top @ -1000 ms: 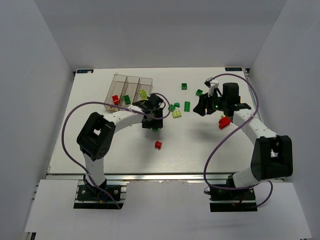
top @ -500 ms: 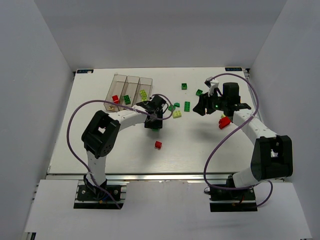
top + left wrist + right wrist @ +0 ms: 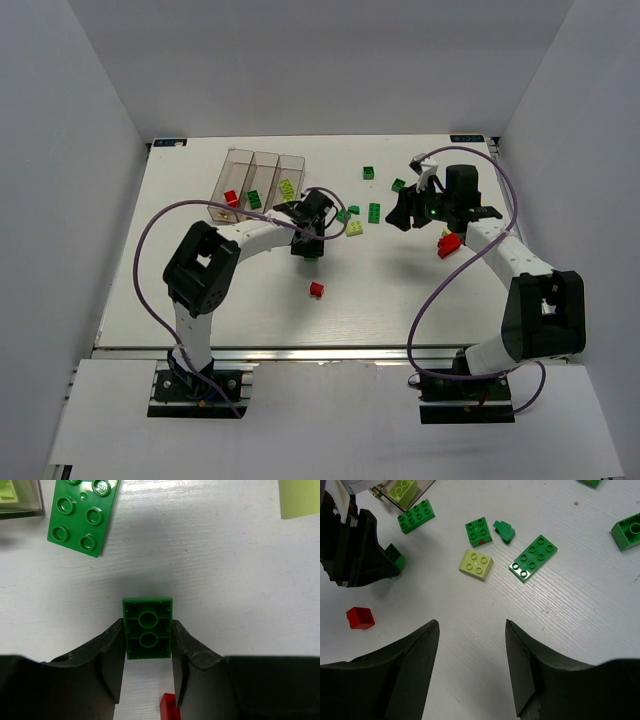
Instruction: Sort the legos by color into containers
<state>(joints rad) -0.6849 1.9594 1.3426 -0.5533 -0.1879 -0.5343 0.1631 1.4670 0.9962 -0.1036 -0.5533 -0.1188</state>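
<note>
My left gripper [image 3: 147, 625] is shut on a dark green brick [image 3: 147, 628], its hollow underside facing the camera, low over the table. In the top view this gripper [image 3: 310, 248] is right of the three clear containers [image 3: 255, 185]. They hold a red brick [image 3: 231, 198], a green one [image 3: 254, 199] and a yellow-green one [image 3: 287, 188], one colour per bin. My right gripper [image 3: 472, 625] is open and empty above bare table. Loose ahead of it lie a pale yellow-green brick [image 3: 476, 564], a green plate [image 3: 533, 558] and a green square brick [image 3: 479, 532].
A flat green plate [image 3: 84, 515] lies just beyond the held brick, next to the containers' corner [image 3: 20, 500]. A red brick [image 3: 317, 290] sits nearer the front. Red bricks [image 3: 449, 243] lie by the right arm. Two green bricks [image 3: 368, 172] lie farther back.
The left arm's elbow has swung right and its gripper has shifted slightly and closed on the green brick. The right arm has not moved.
</note>
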